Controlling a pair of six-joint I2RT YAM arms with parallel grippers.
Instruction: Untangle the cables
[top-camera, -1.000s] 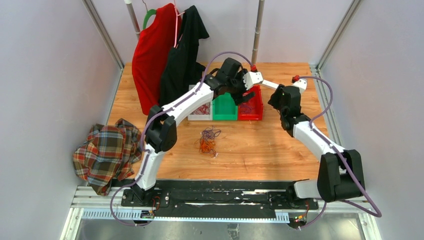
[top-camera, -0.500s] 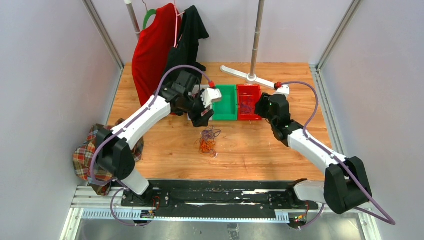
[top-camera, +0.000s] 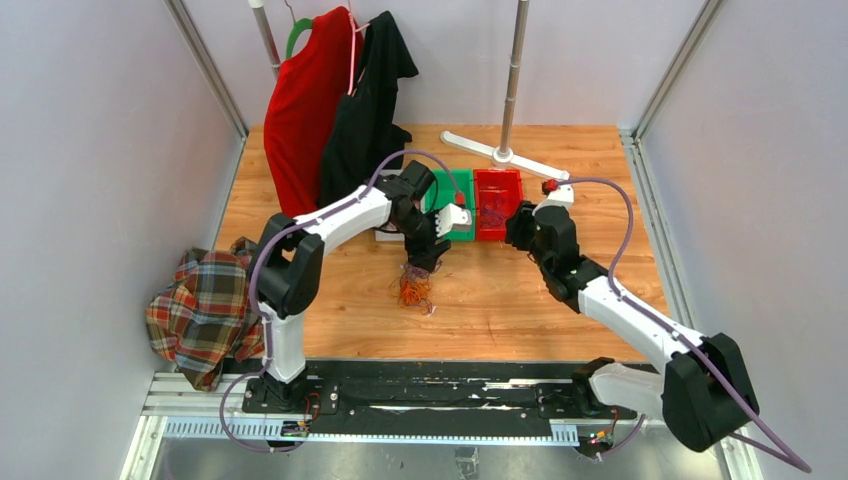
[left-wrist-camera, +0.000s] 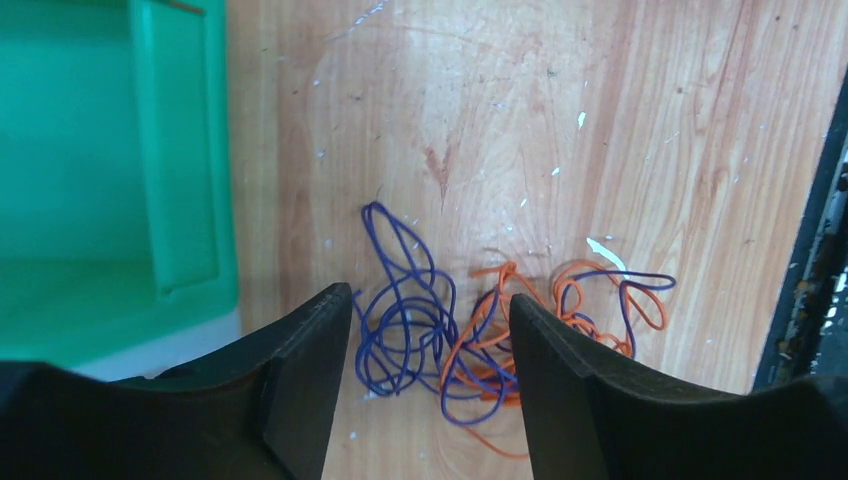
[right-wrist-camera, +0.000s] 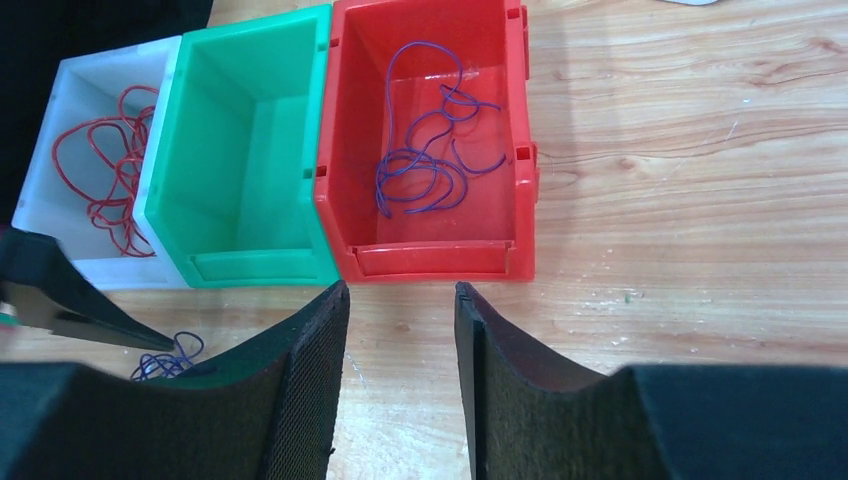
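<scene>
**Worktable (top-camera: 520, 310):** wooden top, fills the middle of the top view.

**The cables (top-camera: 414, 287):** loose tangle of purple and orange wire lying on the wood, centre of the top view, just below the row of bins. In the left wrist view (left-wrist-camera: 470, 345) the purple curls lie at centre-left and the orange loops at centre-right, with the two colours crossing where they meet.

**Left gripper (top-camera: 426, 258):** jaws spread, poised over the upper end of the tangle. In its own view (left-wrist-camera: 430, 300) the purple curls sit in the gap between the fingers. Contact cannot be told.

**Right gripper (top-camera: 514, 228):** jaws spread, holding nothing. It faces the front of the red bin in its own view (right-wrist-camera: 400, 295).

**White bin (right-wrist-camera: 110, 55):** upper left of the right wrist view. Holds a red wire (right-wrist-camera: 100, 190).

**Green bin (right-wrist-camera: 250, 150):** middle of the row, touching both neighbours.

**Red bin (right-wrist-camera: 440, 260):** right end of the row. Holds a purple wire (right-wrist-camera: 430, 165).

**Plaid shirt (top-camera: 205, 305):** heaped at the left edge of the table.

**Red garment (top-camera: 305, 110) and black garment (top-camera: 372, 95):** hanging side by side, upper centre-left.

**Rack pole (top-camera: 513, 70):** upright, upper centre.
</scene>
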